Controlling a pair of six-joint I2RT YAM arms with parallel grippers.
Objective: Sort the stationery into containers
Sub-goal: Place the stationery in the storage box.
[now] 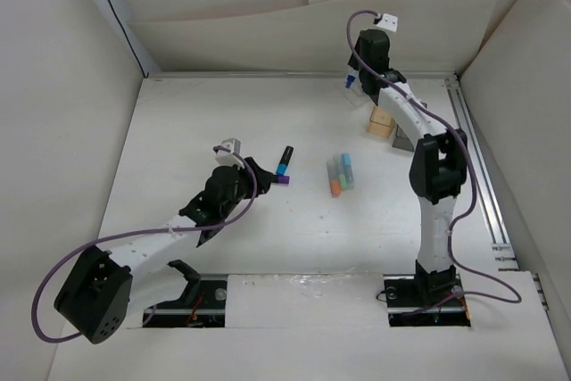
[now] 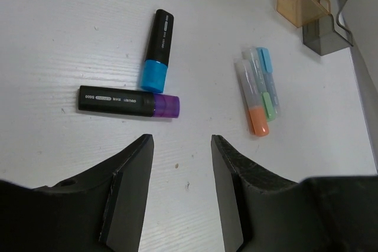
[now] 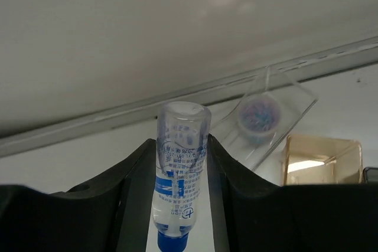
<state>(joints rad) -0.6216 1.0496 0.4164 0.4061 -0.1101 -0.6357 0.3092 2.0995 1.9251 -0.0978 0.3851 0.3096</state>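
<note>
A white table [image 1: 178, 149] with a faintly grained surface fills the middle of the scene. White panels close it in: a left wall [image 1: 53, 113], a right wall [image 1: 526, 78] and overlapping sheets [image 1: 294, 24] at the back. A metal rail [image 1: 479, 167] runs along the table's right edge. A thin pale strip [image 1: 268, 74] lines its far edge at the foot of those sheets. A white board [image 1: 303, 327] covers the near edge.
</note>
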